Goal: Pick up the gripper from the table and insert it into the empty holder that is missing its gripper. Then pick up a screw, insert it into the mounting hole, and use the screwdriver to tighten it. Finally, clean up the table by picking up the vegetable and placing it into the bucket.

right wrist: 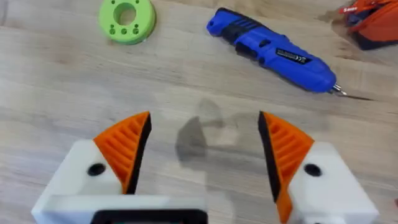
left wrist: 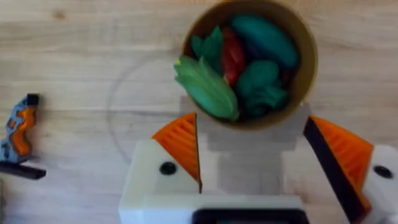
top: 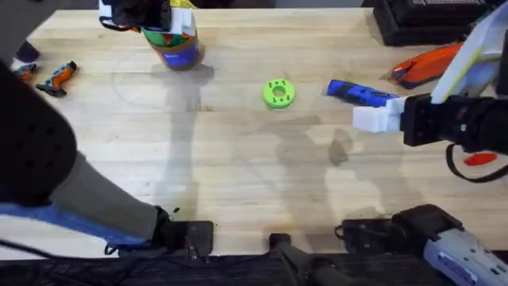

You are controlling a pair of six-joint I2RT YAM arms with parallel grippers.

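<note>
Overhead, the small blue-sided bucket with a tan rim (top: 178, 49) stood at eleven o'clock on the pale wooden desk (top: 238, 159), and the blue pen-shaped screwdriver (top: 359, 93) lay at two o'clock.

At the left wrist, the left pincer (left wrist: 255, 162) was spread apart above the bucket (left wrist: 308, 62), where the yellow-green oval vegetable (left wrist: 205, 87) lay among green and red toys.

At the right wrist, the right pincer (right wrist: 204, 158) was apart and empty, the screwdriver (right wrist: 273, 53) near a round green disc with holes (right wrist: 127, 20).
</note>
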